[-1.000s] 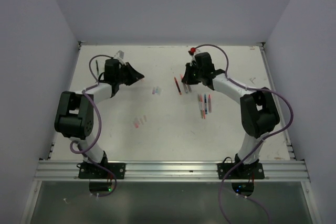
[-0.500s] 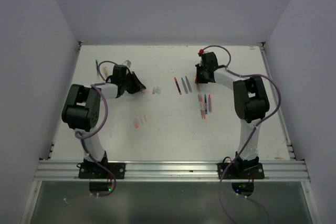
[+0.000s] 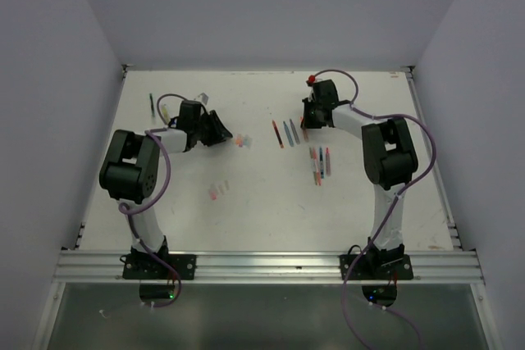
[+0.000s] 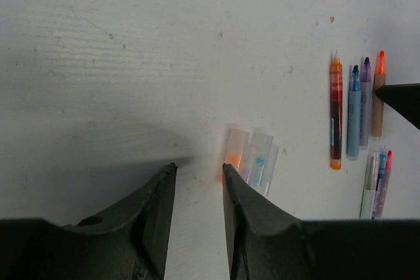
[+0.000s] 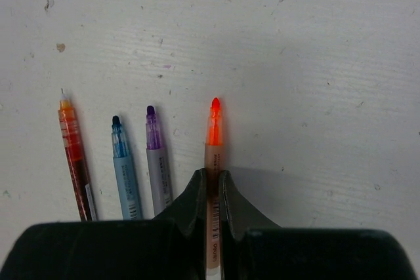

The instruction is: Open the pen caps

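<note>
While caps (image 4: 252, 159) apparently lie loose, the right end effector (image 5: 213, 181) pinches a pen (image 5: 214, 152).

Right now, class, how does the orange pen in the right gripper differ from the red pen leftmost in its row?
The orange pen is clamped in the jaws of the right gripper; the red pen lies free on the table. The orange pen's tip is thick, the red pen's a fine point. The orange pen's barrel is tan, the red pen's clear red. Both are uncapped, pointing the same way.

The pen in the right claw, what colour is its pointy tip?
Orange-red; the pen shows best in the right wrist view.
</note>
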Action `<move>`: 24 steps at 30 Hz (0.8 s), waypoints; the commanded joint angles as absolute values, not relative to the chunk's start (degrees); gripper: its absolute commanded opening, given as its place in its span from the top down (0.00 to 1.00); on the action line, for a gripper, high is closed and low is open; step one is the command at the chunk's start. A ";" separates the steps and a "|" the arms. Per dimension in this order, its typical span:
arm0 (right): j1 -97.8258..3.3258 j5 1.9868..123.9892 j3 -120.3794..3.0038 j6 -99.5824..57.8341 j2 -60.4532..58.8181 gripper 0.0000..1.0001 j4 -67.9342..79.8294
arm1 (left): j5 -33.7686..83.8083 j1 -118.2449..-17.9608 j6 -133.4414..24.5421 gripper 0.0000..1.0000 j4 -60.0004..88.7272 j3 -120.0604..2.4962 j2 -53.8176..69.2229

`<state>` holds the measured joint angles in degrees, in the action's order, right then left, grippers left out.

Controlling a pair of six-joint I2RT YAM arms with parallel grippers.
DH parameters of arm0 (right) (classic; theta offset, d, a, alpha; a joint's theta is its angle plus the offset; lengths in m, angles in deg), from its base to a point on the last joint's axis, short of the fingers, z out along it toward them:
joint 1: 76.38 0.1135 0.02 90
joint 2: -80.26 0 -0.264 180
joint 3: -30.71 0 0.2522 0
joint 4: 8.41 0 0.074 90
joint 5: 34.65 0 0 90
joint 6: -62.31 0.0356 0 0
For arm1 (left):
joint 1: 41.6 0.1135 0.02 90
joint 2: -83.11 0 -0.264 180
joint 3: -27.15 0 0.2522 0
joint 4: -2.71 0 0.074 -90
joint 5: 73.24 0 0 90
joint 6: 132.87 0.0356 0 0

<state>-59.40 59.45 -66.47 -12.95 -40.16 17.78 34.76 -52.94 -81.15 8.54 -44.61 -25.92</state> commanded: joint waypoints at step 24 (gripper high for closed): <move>-59.24 60.80 -67.87 -12.04 -34.89 0.61 15.99 | 8.25 -46.88 -79.79 0.44 19.34 -52.43 -12.08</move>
